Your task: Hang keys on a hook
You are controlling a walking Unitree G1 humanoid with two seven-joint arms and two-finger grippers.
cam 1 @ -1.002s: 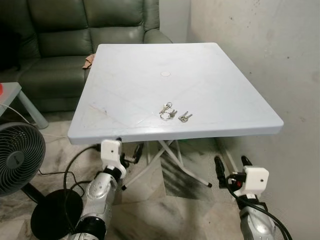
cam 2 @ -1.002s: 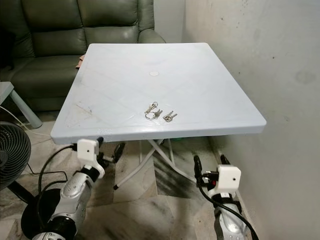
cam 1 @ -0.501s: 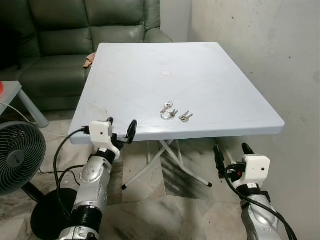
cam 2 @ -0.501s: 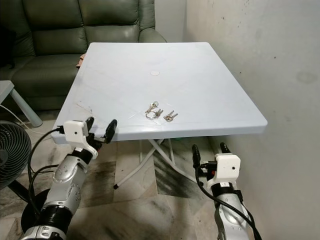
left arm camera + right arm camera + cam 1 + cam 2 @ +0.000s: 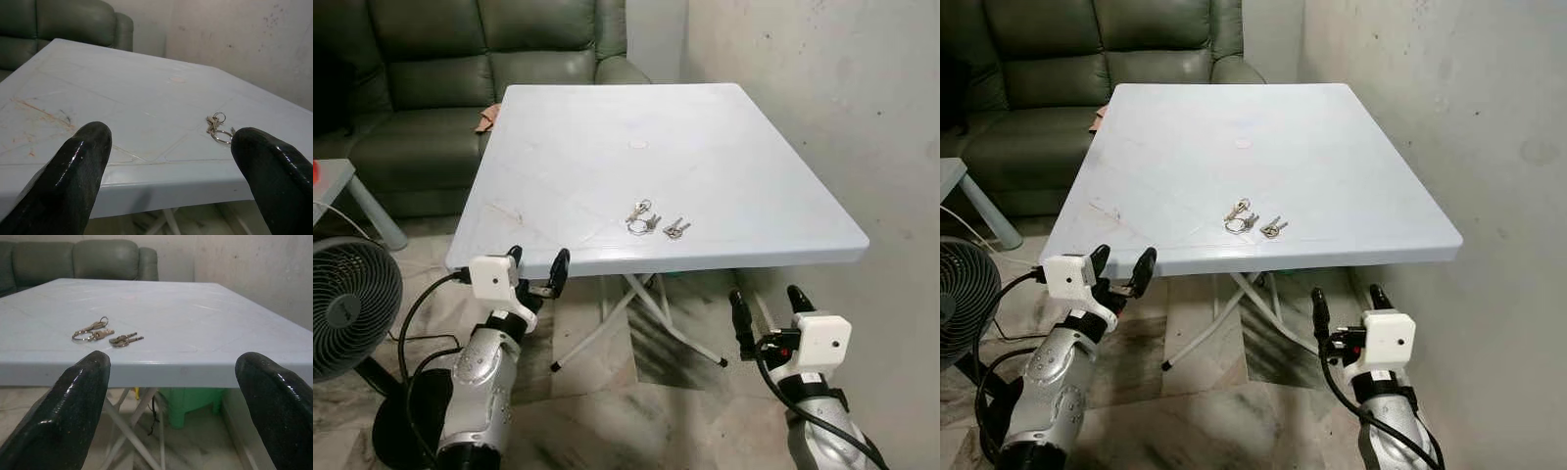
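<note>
- Keys (image 5: 642, 218) on a ring, lying flat on the pale blue folding table (image 5: 724, 127), toward its near edge and a little right of centre; a smaller separate pair of keys (image 5: 675, 229) just beside, on the side toward the wall.
- Left gripper (image 5: 536, 270) raised at the table's near-left corner, fingers spread wide and empty, tips level with the tabletop edge; well apart from the keys.
- Right gripper (image 5: 767, 305) held in front of the table's near edge, toward the right corner, a little above tabletop height, fingers likewise parted and holding nothing, pointing level toward the table.
- Seen along the left fingers (image 5: 78, 171): tabletop stretching away, key ring off toward the far finger.
- Seen along the right fingers (image 5: 78, 406): both key sets on the table surface, white crossed table legs (image 5: 132, 426) and a green bin (image 5: 195, 406) beneath.
- Dark green sofa (image 5: 440, 69) behind the table, floor fan (image 5: 347, 308) at the robot's left, stained plaster wall (image 5: 842, 88) at right.
</note>
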